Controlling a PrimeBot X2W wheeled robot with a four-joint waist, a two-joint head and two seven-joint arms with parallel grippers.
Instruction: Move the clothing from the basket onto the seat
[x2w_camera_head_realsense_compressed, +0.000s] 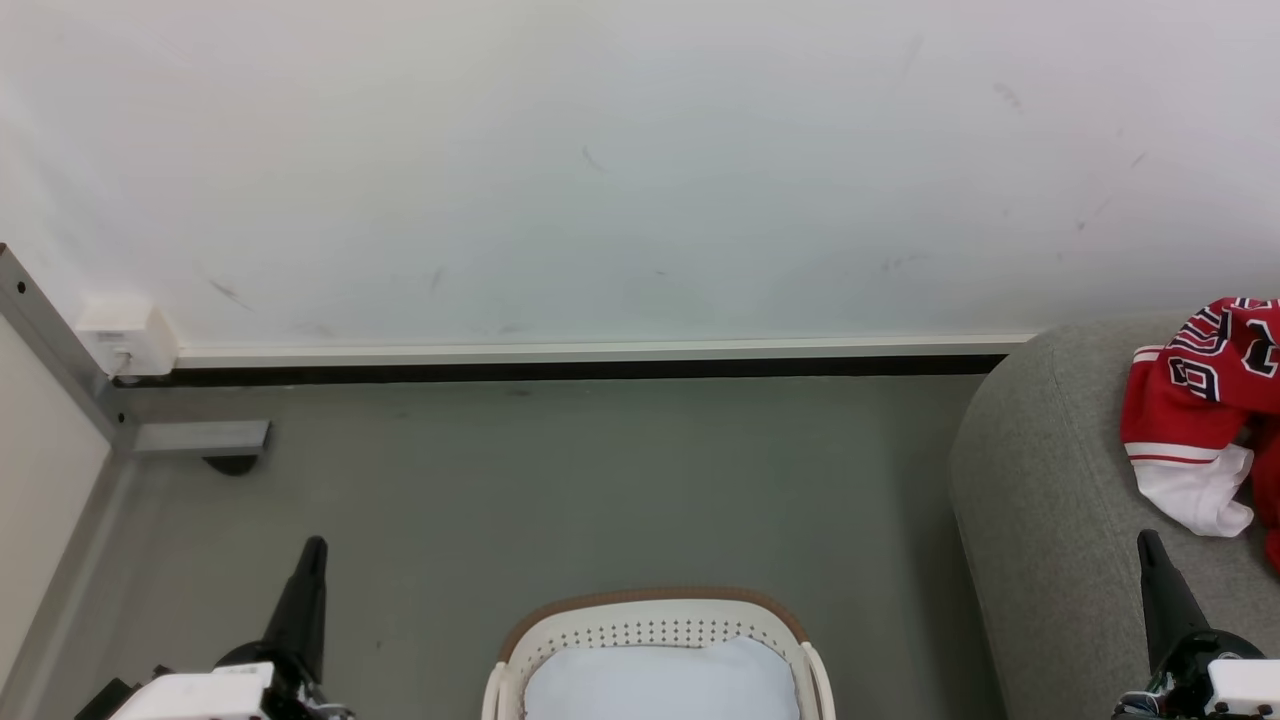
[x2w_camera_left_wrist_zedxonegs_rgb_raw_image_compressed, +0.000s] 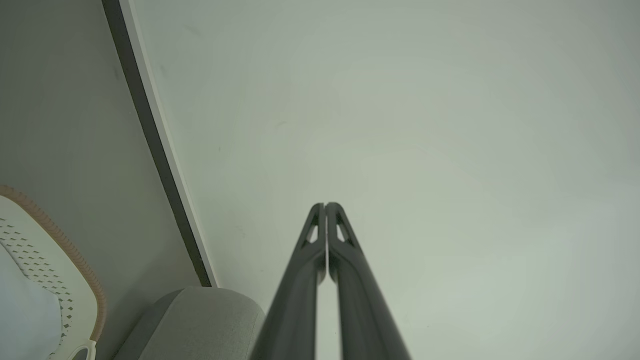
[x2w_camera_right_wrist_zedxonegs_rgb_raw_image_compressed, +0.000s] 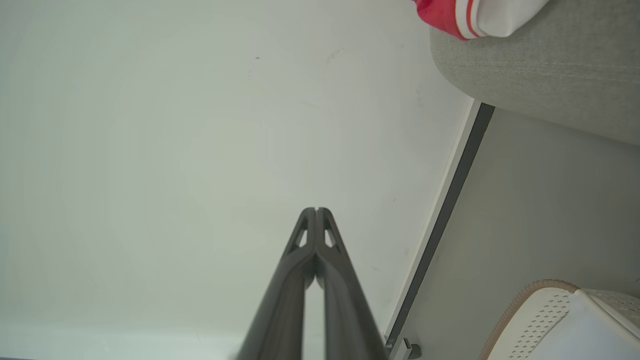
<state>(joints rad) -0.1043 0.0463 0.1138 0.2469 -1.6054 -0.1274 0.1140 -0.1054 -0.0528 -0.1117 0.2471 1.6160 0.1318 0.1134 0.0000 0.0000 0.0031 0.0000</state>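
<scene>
The red clothing (x2w_camera_head_realsense_compressed: 1200, 390), a jersey with white trim and black-and-white lettering, lies crumpled on the light-grey seat (x2w_camera_head_realsense_compressed: 1050, 500) at the right edge; the clothing's hem (x2w_camera_right_wrist_zedxonegs_rgb_raw_image_compressed: 465, 15) and the seat (x2w_camera_right_wrist_zedxonegs_rgb_raw_image_compressed: 540, 75) also show in the right wrist view. The cream basket (x2w_camera_head_realsense_compressed: 655, 630) with its brown rim stands on the floor at bottom centre, holding a flat pale sheet (x2w_camera_head_realsense_compressed: 660, 685). My left gripper (x2w_camera_head_realsense_compressed: 314, 548) is shut and empty at lower left, fingertips together (x2w_camera_left_wrist_zedxonegs_rgb_raw_image_compressed: 325, 206). At lower right my right gripper (x2w_camera_head_realsense_compressed: 1148, 540) is shut and empty in front of the seat (x2w_camera_right_wrist_zedxonegs_rgb_raw_image_compressed: 316, 210).
A white wall (x2w_camera_head_realsense_compressed: 640, 170) with a dark baseboard (x2w_camera_head_realsense_compressed: 580, 368) runs behind the grey floor (x2w_camera_head_realsense_compressed: 560, 480). A metal frame post (x2w_camera_head_realsense_compressed: 60, 350) with a small white box (x2w_camera_head_realsense_compressed: 125, 340) stands at the left. The basket's edge (x2w_camera_left_wrist_zedxonegs_rgb_raw_image_compressed: 60, 260) and the seat's corner (x2w_camera_left_wrist_zedxonegs_rgb_raw_image_compressed: 200, 320) appear in the left wrist view.
</scene>
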